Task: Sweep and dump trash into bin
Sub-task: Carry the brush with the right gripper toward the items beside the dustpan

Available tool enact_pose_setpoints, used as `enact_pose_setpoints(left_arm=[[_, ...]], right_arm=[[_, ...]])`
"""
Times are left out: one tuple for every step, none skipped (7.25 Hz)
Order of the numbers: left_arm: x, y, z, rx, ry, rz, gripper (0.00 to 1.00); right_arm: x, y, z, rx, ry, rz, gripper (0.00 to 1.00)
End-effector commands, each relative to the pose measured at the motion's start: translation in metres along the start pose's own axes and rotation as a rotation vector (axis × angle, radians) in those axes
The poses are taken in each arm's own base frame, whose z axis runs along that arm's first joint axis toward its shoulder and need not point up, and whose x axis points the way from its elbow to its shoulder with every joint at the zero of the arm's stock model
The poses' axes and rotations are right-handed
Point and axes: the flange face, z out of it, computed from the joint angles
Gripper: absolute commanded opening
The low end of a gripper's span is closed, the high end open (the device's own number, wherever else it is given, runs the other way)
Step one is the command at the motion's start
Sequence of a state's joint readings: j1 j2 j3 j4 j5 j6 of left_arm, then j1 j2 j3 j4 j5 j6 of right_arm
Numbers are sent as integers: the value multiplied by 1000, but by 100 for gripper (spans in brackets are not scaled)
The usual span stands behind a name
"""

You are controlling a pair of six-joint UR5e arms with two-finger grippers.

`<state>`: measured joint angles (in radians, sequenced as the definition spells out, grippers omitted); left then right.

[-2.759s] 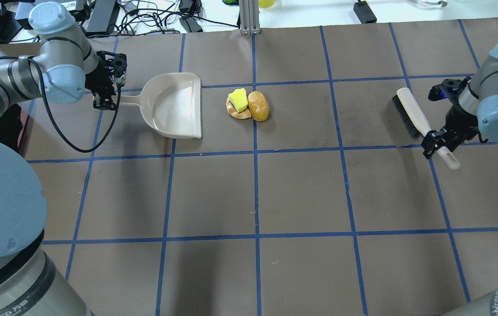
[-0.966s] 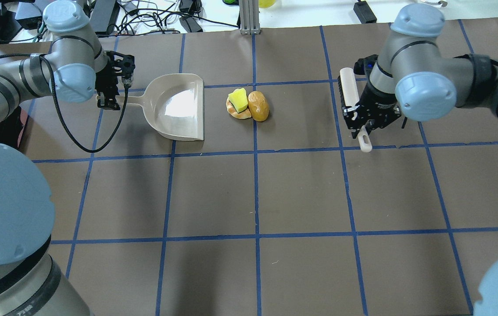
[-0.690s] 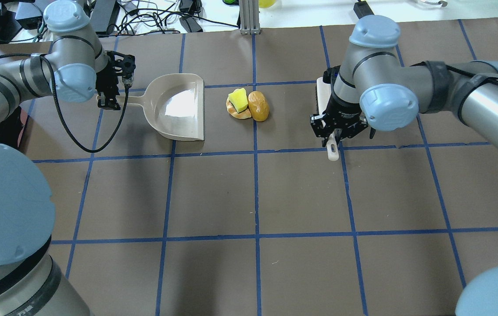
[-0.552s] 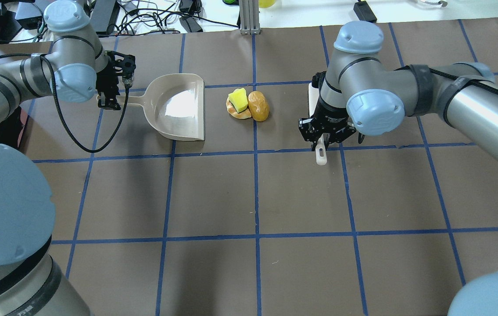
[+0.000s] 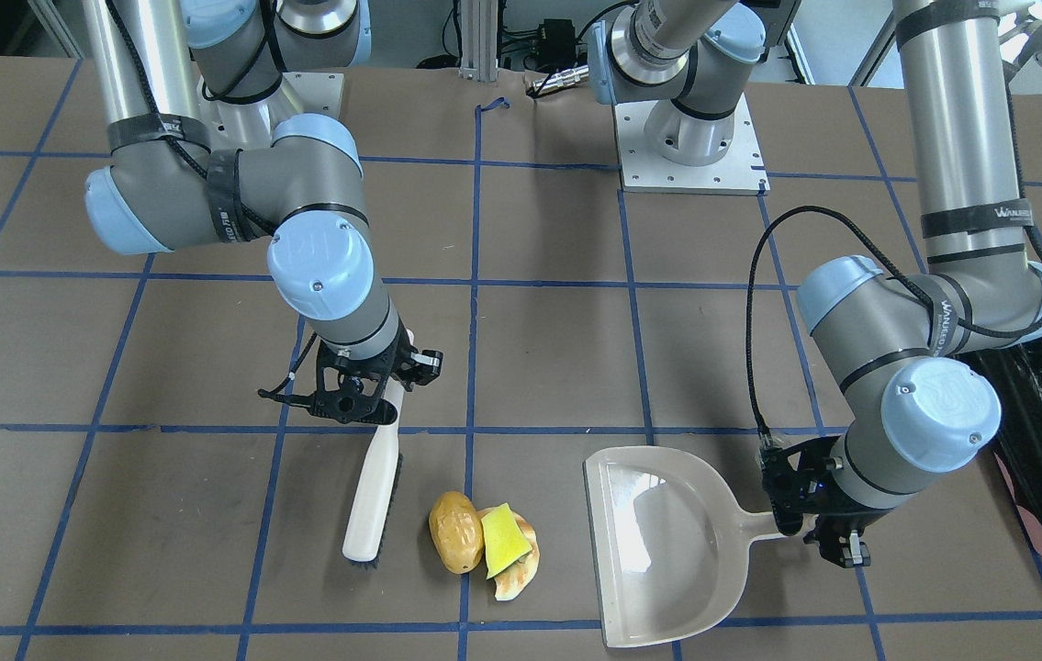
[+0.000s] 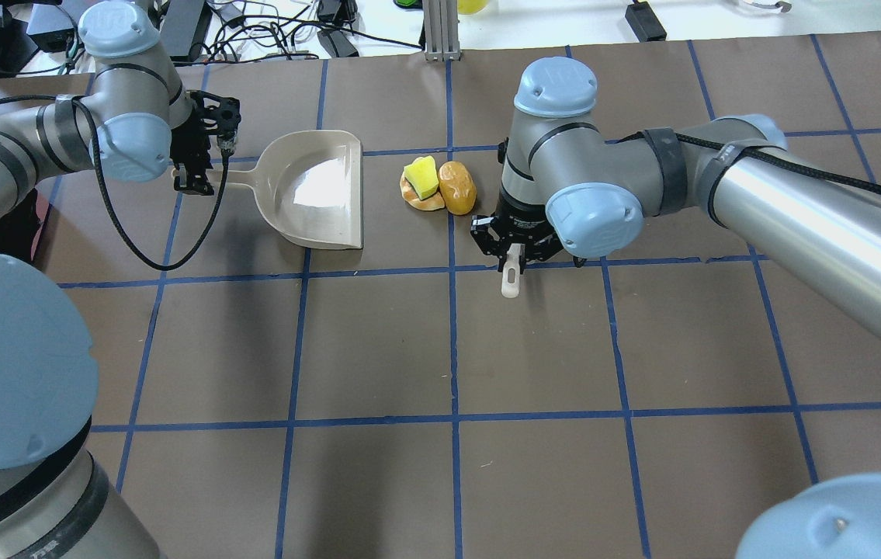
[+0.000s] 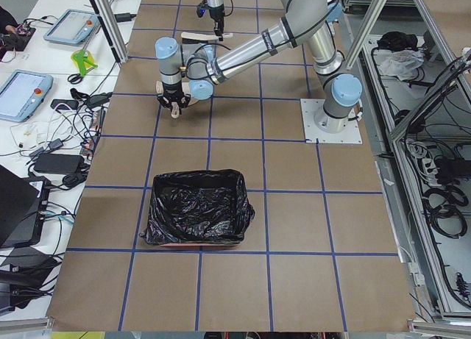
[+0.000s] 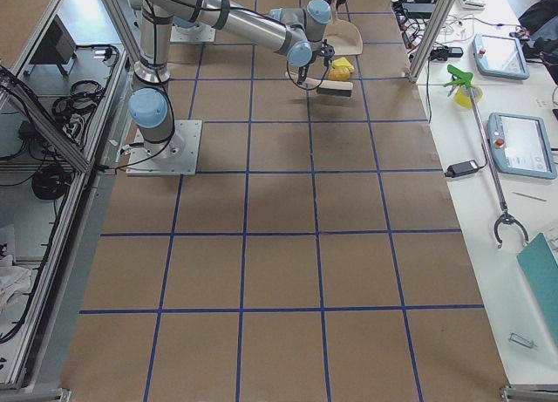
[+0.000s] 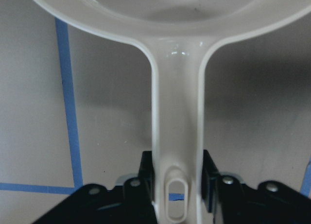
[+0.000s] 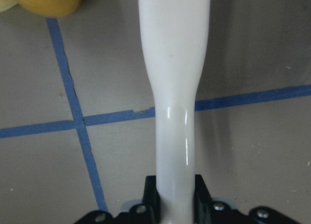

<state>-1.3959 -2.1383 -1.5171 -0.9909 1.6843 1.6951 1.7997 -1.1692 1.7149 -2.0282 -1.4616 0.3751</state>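
The trash pile (image 6: 438,186) lies on the tabletop (image 6: 533,349) between the brush (image 5: 372,500), clamped in the right gripper (image 6: 512,244) just to its right, and the open mouth of the dustpan (image 6: 316,186) clamped in the left gripper (image 6: 193,167).

Trash (image 5: 484,542) between dustpan (image 5: 658,551) and brush (image 5: 372,496); bin (image 7: 197,214) well apart.

The trash (image 6: 438,186) (brown lump, yellow sponge, tan scrap, all touching) is lying toward the table's far edge; the black-lined bin (image 7: 221,179) is standing open near its left end.
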Motion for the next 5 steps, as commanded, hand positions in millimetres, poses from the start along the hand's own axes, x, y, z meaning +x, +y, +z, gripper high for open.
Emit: enact_pose_setpoints(left_arm=[[0, 0, -1, 0, -1, 0, 10], [0, 0, 0, 0, 0, 0, 10], [0, 0, -1, 0, -1, 0, 10], [0, 0, -1, 0, -1, 1, 10], [0, 0, -1, 0, -1, 0, 10]], right_arm=[[-28, -6, 5, 15, -3, 2, 0], [-35, -9, 4, 23, -9, 9, 0], [-51, -7, 7, 11, -39, 16, 0], [-67, -9, 9, 17, -54, 26, 0], [-85, -5, 16, 15, -56, 58, 0]])
